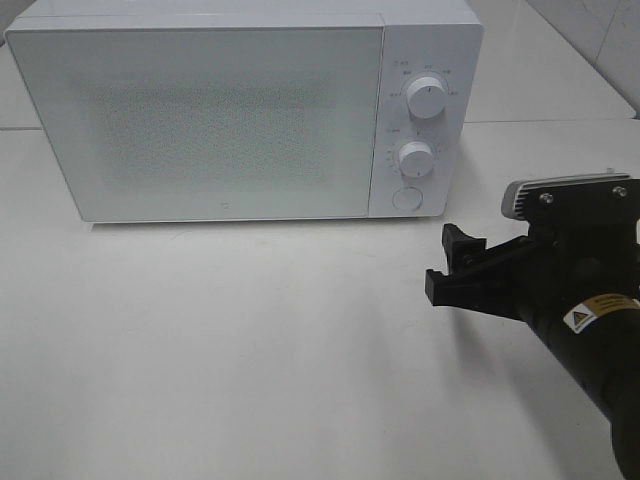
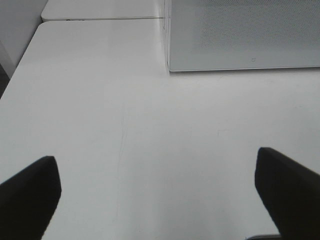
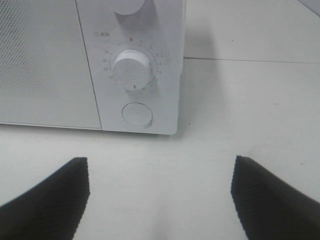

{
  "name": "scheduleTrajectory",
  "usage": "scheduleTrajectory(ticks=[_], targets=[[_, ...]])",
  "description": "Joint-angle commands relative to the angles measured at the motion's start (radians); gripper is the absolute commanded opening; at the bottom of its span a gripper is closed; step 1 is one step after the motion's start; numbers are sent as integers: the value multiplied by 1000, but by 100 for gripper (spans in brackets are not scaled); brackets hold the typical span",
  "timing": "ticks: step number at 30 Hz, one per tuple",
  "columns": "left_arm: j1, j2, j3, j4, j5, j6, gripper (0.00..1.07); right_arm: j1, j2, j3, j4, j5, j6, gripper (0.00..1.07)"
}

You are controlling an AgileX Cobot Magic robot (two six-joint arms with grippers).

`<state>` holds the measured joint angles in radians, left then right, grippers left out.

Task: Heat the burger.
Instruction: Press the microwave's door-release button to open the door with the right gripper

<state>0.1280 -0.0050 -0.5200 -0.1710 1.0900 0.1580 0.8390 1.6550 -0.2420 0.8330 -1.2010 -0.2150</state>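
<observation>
No burger and no plate show in any view. A white microwave (image 1: 240,110) stands at the back of the table with its door (image 1: 200,120) shut. My right gripper (image 1: 452,265) is open and empty, hovering over the table in front of the microwave's control panel. The right wrist view shows its two fingers (image 3: 50,200) wide apart, facing the lower dial (image 3: 131,69) and the round button (image 3: 137,114). My left gripper (image 2: 157,200) is open and empty over bare table near the microwave's left corner (image 2: 167,65); it is out of the high view.
The microwave has an upper dial (image 1: 427,100), a lower dial (image 1: 415,158) and a round door button (image 1: 406,198). The white table (image 1: 250,340) runs from the microwave to the front edge. A second table surface lies behind, to the right (image 1: 560,70).
</observation>
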Motion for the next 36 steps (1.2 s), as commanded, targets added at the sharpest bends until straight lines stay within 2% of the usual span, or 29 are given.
scheduleTrajectory(ticks=[1,5,19,22,24,25,26,28,29,30,31,33,35,36], targets=[[-4,-17,3,-2,-16,-7,98,38,23,-33,37,-148,-29,76],[-4,-17,3,-2,-16,-7,98,52,41,-60,58,-138,-27,76],[-4,-17,3,-2,-16,-7,98,52,44,-59,54,-141,100,75],[-4,-17,3,-2,-16,-7,98,52,44,-59,54,-141,226,75],[-4,-17,3,-2,-16,-7,98,52,44,-59,54,-136,391,73],[-4,-17,3,-2,-16,-7,98,52,44,-59,54,-136,391,73],[-4,-17,3,-2,-16,-7,98,52,44,-59,54,-134,521,70],[-4,-17,3,-2,-16,-7,98,52,44,-59,53,-134,600,68],[-4,-17,3,-2,-16,-7,98,52,44,-59,51,-127,748,64],[-4,-17,3,-2,-16,-7,98,52,44,-59,51,-127,748,64],[-4,-17,3,-2,-16,-7,98,52,44,-59,51,-107,919,58],[-4,-17,3,-2,-16,-7,98,52,44,-59,51,-95,983,54],[-4,-17,3,-2,-16,-7,98,52,44,-59,51,-51,1196,43],[-4,-17,3,-2,-16,-7,98,52,44,-59,51,-51,1196,43]])
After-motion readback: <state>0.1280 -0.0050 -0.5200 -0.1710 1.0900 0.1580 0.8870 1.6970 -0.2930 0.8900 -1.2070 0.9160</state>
